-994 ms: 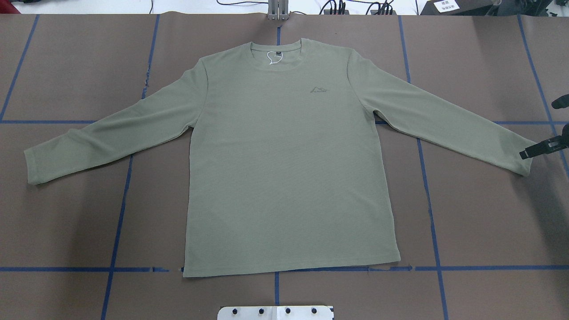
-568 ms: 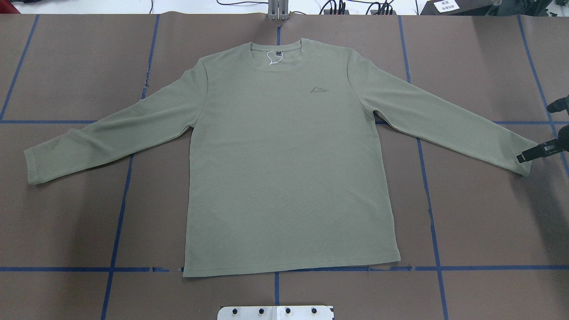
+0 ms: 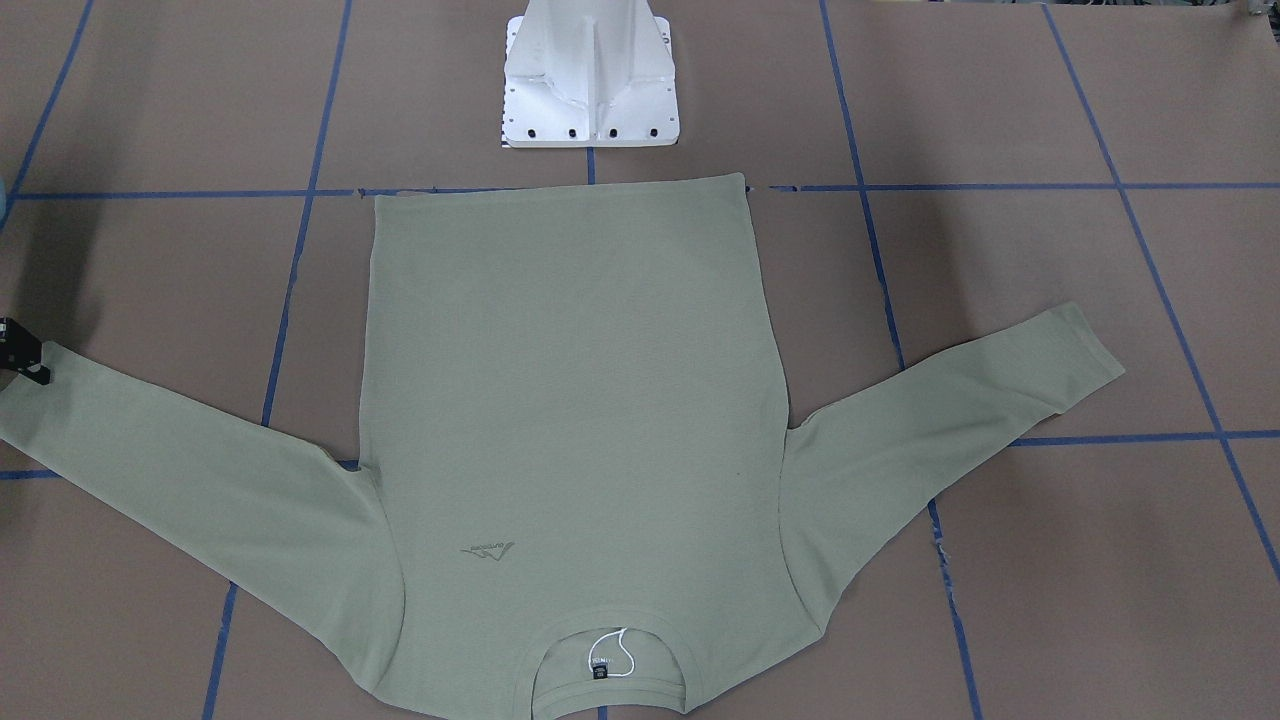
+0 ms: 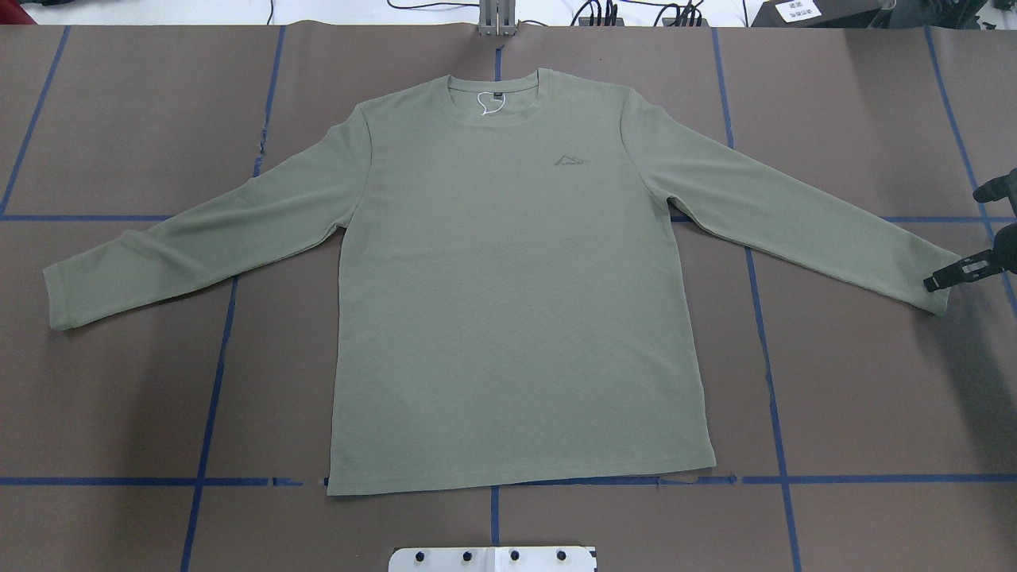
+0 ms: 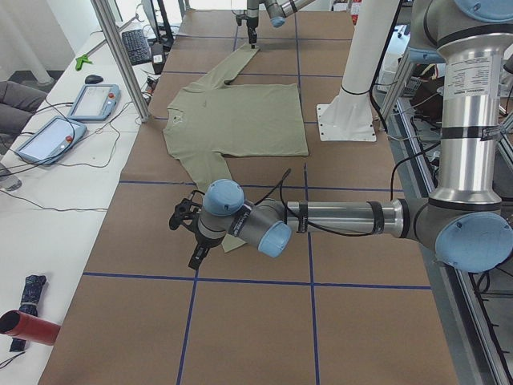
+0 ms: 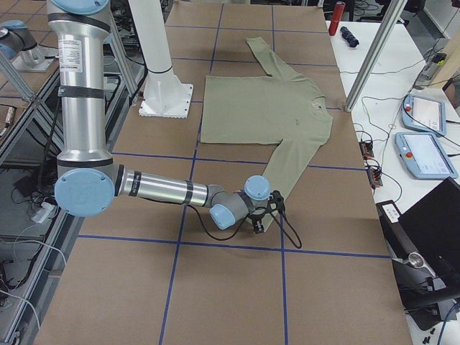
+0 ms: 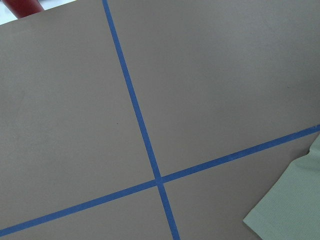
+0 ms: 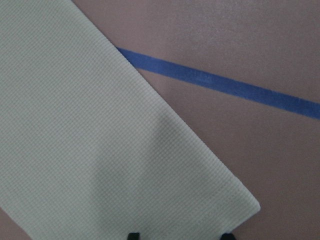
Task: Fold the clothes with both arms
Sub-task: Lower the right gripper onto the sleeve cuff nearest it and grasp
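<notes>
1 shirt [image 4: 508, 278] cuff lies at the right hand [image 8: 180, 235], fingers [image 8: 132, 236] spread wide.

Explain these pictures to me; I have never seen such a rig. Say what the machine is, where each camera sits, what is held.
These are two jointed robot arms, left arm and right arm, each ending in a two-fingered pincer. Two cameras look down on the brown table, one from behind the robot and one facing it; two look along it from its ends; one rides on each wrist. A green long-sleeved shirt lies flat, sleeves spread. The right pincer is open, its fingertips either side of one cuff, gripping nothing yet. The left pincer hangs by the other cuff; whether it is open I cannot tell.
</notes>
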`<state>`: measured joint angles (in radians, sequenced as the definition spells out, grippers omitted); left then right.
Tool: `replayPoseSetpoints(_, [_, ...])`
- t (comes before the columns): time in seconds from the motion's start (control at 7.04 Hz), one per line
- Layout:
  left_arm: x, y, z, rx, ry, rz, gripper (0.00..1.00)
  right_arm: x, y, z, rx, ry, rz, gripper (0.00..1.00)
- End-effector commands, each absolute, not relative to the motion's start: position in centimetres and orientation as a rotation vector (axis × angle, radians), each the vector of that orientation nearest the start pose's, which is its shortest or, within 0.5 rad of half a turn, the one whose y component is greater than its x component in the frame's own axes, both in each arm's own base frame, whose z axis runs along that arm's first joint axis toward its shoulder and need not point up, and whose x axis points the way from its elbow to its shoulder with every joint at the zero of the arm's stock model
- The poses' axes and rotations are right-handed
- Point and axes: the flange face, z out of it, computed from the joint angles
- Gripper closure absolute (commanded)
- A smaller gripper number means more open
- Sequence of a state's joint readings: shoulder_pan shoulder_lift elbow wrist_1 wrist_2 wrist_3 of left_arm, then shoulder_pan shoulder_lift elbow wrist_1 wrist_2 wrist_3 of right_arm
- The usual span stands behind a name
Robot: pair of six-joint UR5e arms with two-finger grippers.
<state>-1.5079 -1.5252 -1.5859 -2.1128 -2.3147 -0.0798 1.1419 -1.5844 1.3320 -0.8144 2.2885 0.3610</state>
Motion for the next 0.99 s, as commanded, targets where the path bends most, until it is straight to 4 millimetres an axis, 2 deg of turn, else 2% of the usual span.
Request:
replayPoseSetpoints(0.0, [-3.5,-49.9,61.4,0.432,0.760,0.174,0.00,-14.6,-48.0,70.3,0.173,-0.836,-0.246,0.70])
replayPoseSetpoints(0.28, [-3.5,-50.1,61.2,0.435,0.759,0.174,0.00,-14.7,-48.1,69.9,0.176,-0.843,-0.249,0.98])
replayPoseSetpoints(0.43, [-3.4,-50.2,61.2,0.435,0.759,0.174,0.00,-14.5,-48.2,68.9,0.197,-0.853,-0.255,1.00])
replayPoseSetpoints(0.71, [-3.4,-50.2,61.2,0.434,0.759,0.174,0.00,-13.5,-45.4,65.5,0.243,-0.890,-0.281,1.00])
replayPoseSetpoints(0.85, [-3.4,-50.3,61.2,0.434,0.759,0.174,0.00,-13.2,-45.7,63.0,0.256,-0.951,-0.297,1.00])
